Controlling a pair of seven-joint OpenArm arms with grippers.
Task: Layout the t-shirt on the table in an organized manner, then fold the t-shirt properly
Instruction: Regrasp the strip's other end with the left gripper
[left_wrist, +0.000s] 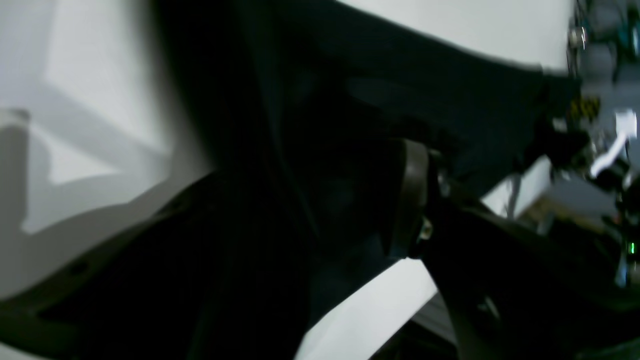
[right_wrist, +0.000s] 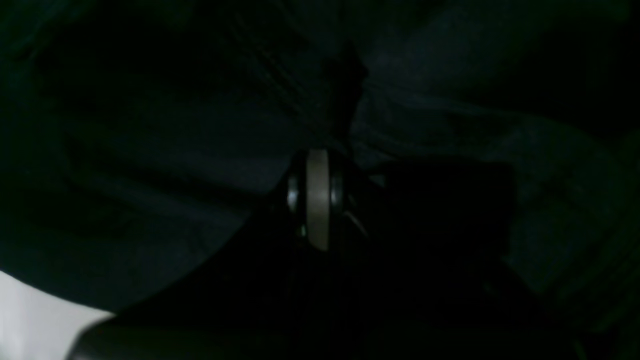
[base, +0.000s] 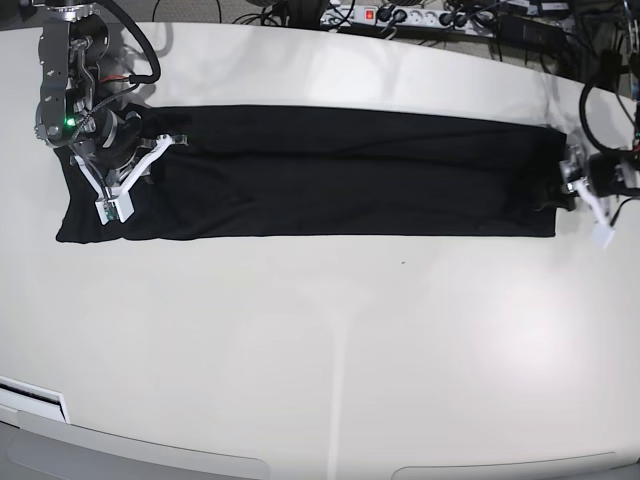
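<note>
The black t-shirt (base: 340, 170) lies as a long flat strip across the far half of the white table (base: 320, 350). My right gripper (base: 118, 165) sits over the strip's left end. In the right wrist view that gripper (right_wrist: 319, 157) has its pads pressed together, and dark cloth (right_wrist: 200, 150) puckers toward the tip. My left gripper (base: 572, 186) is at the strip's right end. In the left wrist view the left gripper (left_wrist: 305, 175) has its jaws wide apart, one pad (left_wrist: 414, 195) shows, and shirt fabric (left_wrist: 425, 85) lies between the fingers.
A power strip (base: 395, 17) and cables (base: 520, 25) run along the far edge of the table. A white block (base: 30, 400) sits at the near left edge. Bare tabletop (left_wrist: 100, 75) shows beside the cloth in the left wrist view.
</note>
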